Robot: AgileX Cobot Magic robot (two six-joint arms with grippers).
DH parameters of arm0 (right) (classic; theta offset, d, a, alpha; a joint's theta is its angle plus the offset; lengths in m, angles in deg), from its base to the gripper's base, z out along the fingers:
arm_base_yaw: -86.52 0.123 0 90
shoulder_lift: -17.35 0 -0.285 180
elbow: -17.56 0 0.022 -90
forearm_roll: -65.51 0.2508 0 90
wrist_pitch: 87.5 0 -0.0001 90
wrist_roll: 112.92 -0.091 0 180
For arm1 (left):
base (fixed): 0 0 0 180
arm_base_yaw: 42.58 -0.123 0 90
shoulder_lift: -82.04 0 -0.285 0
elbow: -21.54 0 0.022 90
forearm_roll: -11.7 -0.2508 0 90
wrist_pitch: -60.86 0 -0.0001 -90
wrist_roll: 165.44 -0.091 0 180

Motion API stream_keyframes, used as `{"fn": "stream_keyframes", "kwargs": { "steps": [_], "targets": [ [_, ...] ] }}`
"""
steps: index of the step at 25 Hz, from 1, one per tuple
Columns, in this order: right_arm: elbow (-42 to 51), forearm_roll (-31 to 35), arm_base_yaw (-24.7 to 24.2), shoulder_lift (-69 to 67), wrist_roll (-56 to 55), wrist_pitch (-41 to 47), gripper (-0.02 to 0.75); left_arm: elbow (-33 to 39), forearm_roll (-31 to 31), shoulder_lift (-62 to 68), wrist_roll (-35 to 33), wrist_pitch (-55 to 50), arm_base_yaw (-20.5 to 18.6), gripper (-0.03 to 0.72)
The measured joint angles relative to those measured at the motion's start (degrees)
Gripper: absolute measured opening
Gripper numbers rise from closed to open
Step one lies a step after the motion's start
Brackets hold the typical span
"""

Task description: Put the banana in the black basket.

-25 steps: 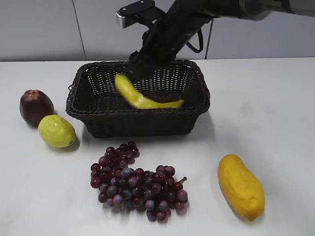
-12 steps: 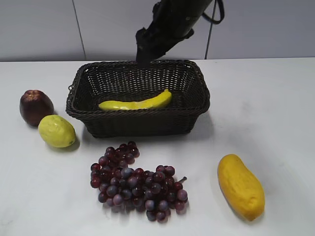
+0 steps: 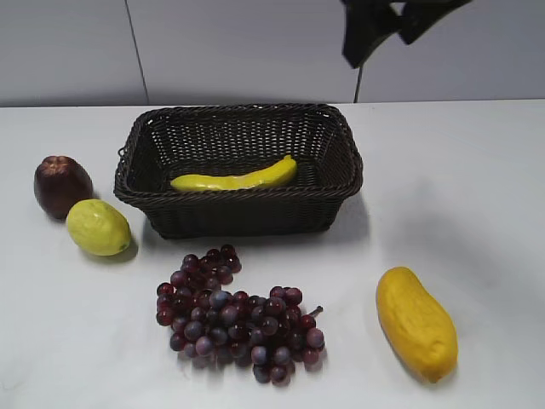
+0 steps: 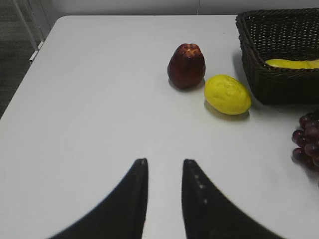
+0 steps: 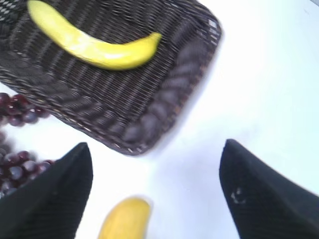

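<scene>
Banana lay flat on the floor of the black basket.
Right gripper hung high above the basket's right end, fingers wide apart and empty; left gripper hovered over bare table, fingers slightly apart.

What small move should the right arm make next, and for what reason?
Probably it should only finish pulling back to rest. The banana lies flat inside the black basket, and the right gripper is wide open and empty, high above the basket's corner. The left gripper hangs over bare table, holding nothing. Nothing seems left to grasp.
</scene>
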Motion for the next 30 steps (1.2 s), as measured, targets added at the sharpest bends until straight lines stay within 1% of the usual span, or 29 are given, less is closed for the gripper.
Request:
{"fn": "stream_keyframes", "kwargs": {
  "steps": [6, 10, 15, 19, 25, 28, 30],
  "targets": [
    [15.1, -0.6, -9.1, 10.8, -1.8, -0.1, 0.602, 0.0, 0.0, 0.0, 0.0, 0.0, 0.0, 0.229],
    [27.3, -0.6, -12.9, 19.6, -3.0, -2.3, 0.595, 0.0, 0.0, 0.0, 0.0, 0.0, 0.0, 0.229],
    [41.1, -0.6, -14.0, 31.2, -6.2, -5.6, 0.593, 0.0, 0.0, 0.0, 0.0, 0.0, 0.0, 0.229],
    [49.2, -0.7, -14.1, 40.6, -8.7, -7.2, 0.593, 0.0, 0.0, 0.0, 0.0, 0.0, 0.0, 0.229],
    [57.3, -1.8, -14.2, 55.2, -9.5, -7.9, 0.593, 0.0, 0.0, 0.0, 0.0, 0.0, 0.0, 0.229],
    [59.5, -2.4, -16.4, 63.0, -9.5, -8.2, 0.593, 0.0, 0.0, 0.0, 0.0, 0.0, 0.0, 0.229],
    [60.5, -2.6, -18.8, 68.0, -9.5, -8.6, 0.593, 0.0, 0.0, 0.0, 0.0, 0.0, 0.0, 0.229]
  ]
}}
